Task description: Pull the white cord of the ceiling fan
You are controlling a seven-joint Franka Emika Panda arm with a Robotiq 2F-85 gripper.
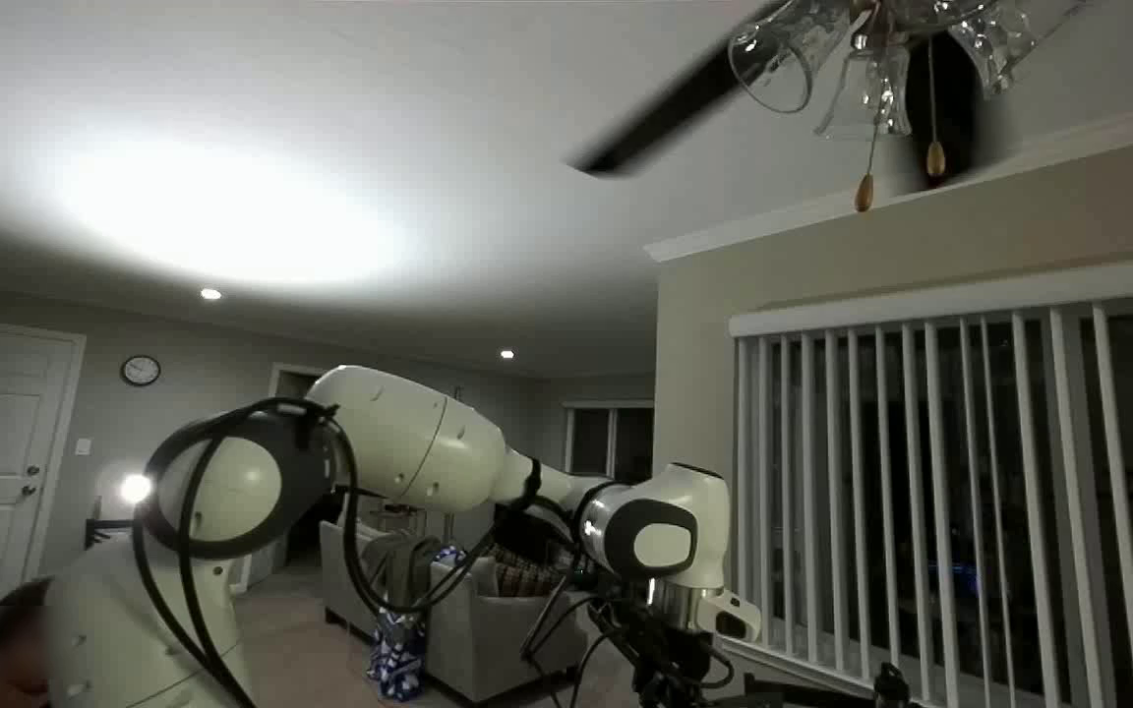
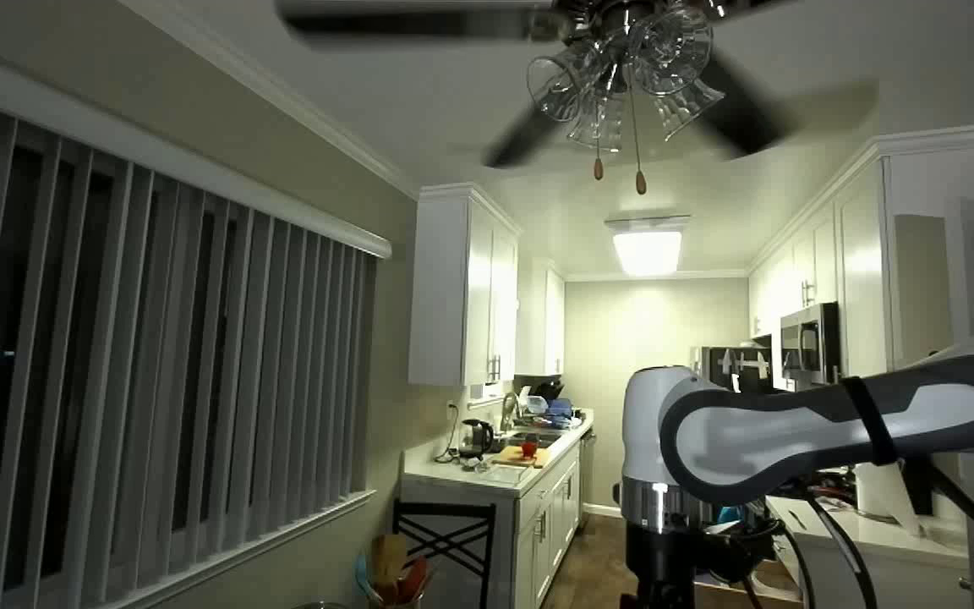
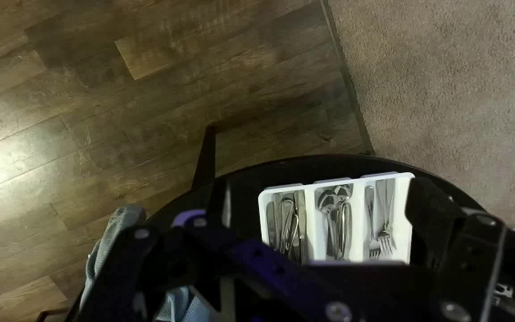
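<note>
The ceiling fan shows at the top of both exterior views, with dark blades (image 1: 670, 113) (image 2: 411, 24) and clear glass shades (image 1: 866, 93) (image 2: 671, 51). Some blades look blurred. Two thin pull cords (image 1: 932, 93) (image 2: 635, 127) hang below the shades, each ending in a small brown wooden knob (image 1: 864, 193) (image 2: 641, 182). I cannot tell which is the white cord. My gripper points down, far below the fan, and is cut off at the bottom of both exterior views. In the wrist view my gripper (image 3: 322, 208) is open, its fingers wide apart with nothing between them.
Below the gripper, a white cutlery tray (image 3: 310, 214) stands on a dark round table (image 3: 245, 192). A blue cloth (image 3: 110, 241) lies at its left. Vertical blinds (image 1: 930, 492) cover a window. A utensil holder (image 2: 398, 592) and white cabinets (image 2: 440, 288) are in view. A person (image 1: 21, 629) is partly visible.
</note>
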